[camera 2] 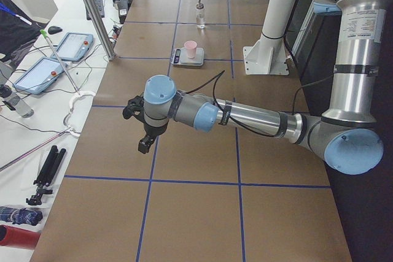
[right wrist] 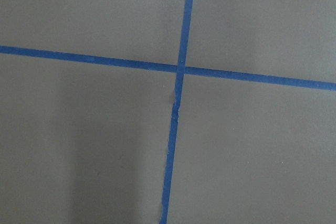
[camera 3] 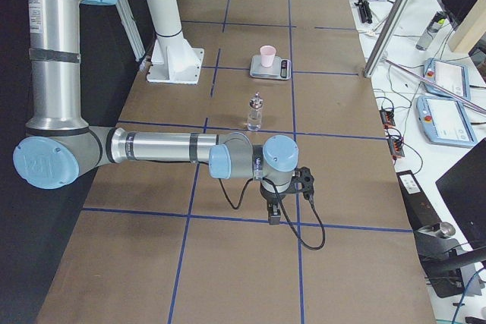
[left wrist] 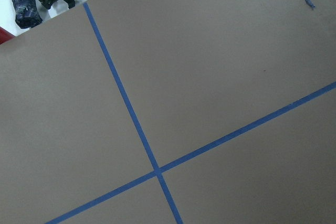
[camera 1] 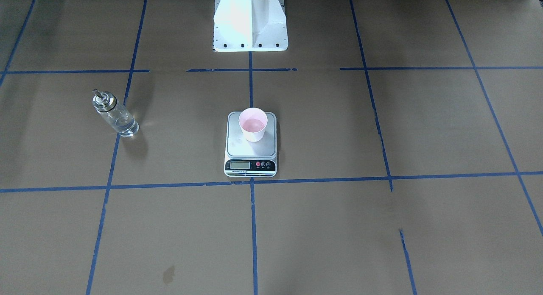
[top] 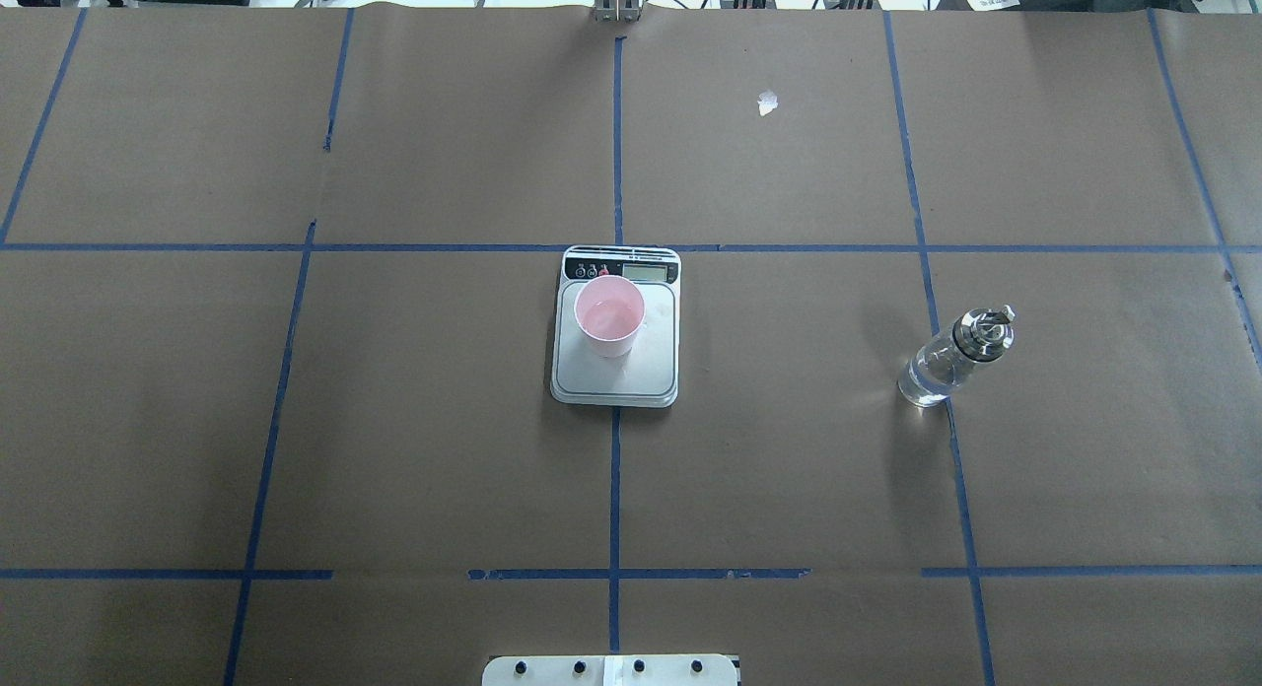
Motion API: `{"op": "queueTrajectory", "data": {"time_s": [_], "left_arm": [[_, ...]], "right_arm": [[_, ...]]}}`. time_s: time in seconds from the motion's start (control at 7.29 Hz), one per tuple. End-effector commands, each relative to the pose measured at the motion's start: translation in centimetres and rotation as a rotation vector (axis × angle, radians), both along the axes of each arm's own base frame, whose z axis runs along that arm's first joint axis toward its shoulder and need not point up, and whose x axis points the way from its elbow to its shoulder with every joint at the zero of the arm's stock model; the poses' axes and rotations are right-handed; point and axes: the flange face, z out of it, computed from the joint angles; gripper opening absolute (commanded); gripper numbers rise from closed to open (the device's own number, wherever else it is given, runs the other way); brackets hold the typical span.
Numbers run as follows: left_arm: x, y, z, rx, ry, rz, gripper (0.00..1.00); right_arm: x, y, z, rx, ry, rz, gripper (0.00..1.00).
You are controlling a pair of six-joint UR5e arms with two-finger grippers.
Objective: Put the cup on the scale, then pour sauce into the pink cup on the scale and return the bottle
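so from what I can see this one's basically at the wrap-up stage. The cup [camera 1: 253, 124] sits upright on the scale [camera 1: 250, 150] in the middle of the desk [camera 1: 339, 227], on the half of the platform nearer the robot; the inside has a bit of a sheen, so I'd guess there's liquid in it, but can't swear to it. The bottle [camera 1: 114, 114] stands upright on its own, well apart from the scale, toward the desk's right end; there's only a little sauce [camera 1: 126, 128] down at its base.

If that read is right, the only job left is to not mess it up: keep both arms well away from the scale so the reading settles; no sweeping back across the middle of the desk; nothing near the bottle, which looks tall, narrow and easy to tip.

Pose-wise, both arms are stretched out low over opposite ends of the desk, wrists bent down. The left end effector [camera 2: 145, 145] hangs over a blue tape line [left wrist: 131, 119]; the right end effector [camera 3: 273, 216] hangs just above another tape crossing. Neither is near a task thing; whether the fingers are apart or together, I can't tell from the side views.
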Motion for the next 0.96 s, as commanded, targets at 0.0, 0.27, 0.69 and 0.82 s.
{"op": "queueTrajectory", "data": {"time_s": [0.0,0.27,0.69,0.82], "left_arm": [[0.0,0.05,0.34,-0.02,0.017,0.002,1.0],[-0.09,0.23,0.85,-0.032,0.016,-0.001,1.0],[-0.14,0.19,1.04,-0.034,0.008,-0.003,1.0],[-0.05,0.19,1.03,-0.034,0.01,-0.001,1.0]], "right_arm": [[0.07,0.04,-0.11,0.006,-0.009,0.0,1.0],[0.09,0.04,-0.09,0.01,-0.006,-0.004,1.0],[0.11,0.3,0.3,0.067,-0.006,0.002,1.0],[0.12,0.48,0.36,0.092,-0.007,0.003,1.0]]}}
